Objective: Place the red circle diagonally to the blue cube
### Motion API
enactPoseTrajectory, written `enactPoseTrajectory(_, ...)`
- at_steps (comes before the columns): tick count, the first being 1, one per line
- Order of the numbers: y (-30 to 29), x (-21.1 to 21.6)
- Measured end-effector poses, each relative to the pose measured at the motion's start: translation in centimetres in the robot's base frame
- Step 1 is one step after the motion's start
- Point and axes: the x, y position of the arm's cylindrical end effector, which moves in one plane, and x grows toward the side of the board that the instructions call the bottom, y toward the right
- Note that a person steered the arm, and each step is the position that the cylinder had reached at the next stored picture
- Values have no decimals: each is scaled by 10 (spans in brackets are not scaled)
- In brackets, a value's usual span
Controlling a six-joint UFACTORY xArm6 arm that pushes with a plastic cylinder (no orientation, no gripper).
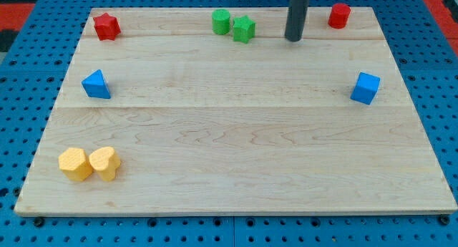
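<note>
My tip (293, 39) rests on the wooden board (236, 154) near its top edge, right of centre. I carry no jaws at all, only the dark rod, and it touches no block, so nothing is held or pressed.

At about two o'clock from my tip, near by but apart, stands the red circle (339, 15), a short cylinder just inside the board's top right corner. It has little room behind it toward the top edge and only a narrow strip toward the right edge. At about four o'clock from my tip, farther off, lies the blue cube (366, 87), near the right edge and well below the red circle; bare wood lies between the two.

At nine o'clock from my tip, the green star (244, 28) sits just beside the green cylinder (221, 21), the two touching or nearly so, both near the top edge. Much farther the same way, the red star (106, 26) occupies the top left corner. At about eight o'clock, the blue triangular block (96, 84) lies near the left edge. Farthest off, near the bottom left corner, the yellow hexagonal block (74, 164) and the yellow heart-like block (104, 163) sit side by side, touching.

The middle of the board, its bottom edge and the whole lower right stretch are open wood.
</note>
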Motion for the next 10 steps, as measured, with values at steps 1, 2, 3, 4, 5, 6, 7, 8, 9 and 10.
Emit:
enactPoseTrajectory(1, 6, -64)
enactPoseTrajectory(2, 11, -64)
enactPoseTrajectory(3, 33, -65)
enactPoseTrajectory(4, 33, -65)
enactPoseTrajectory(5, 72, -64)
enactPoseTrajectory(6, 72, -64)
enactPoseTrajectory(7, 126, -63)
enactPoseTrajectory(8, 143, -33)
enactPoseTrajectory(9, 74, -27)
enactPoseTrajectory(10, 47, -53)
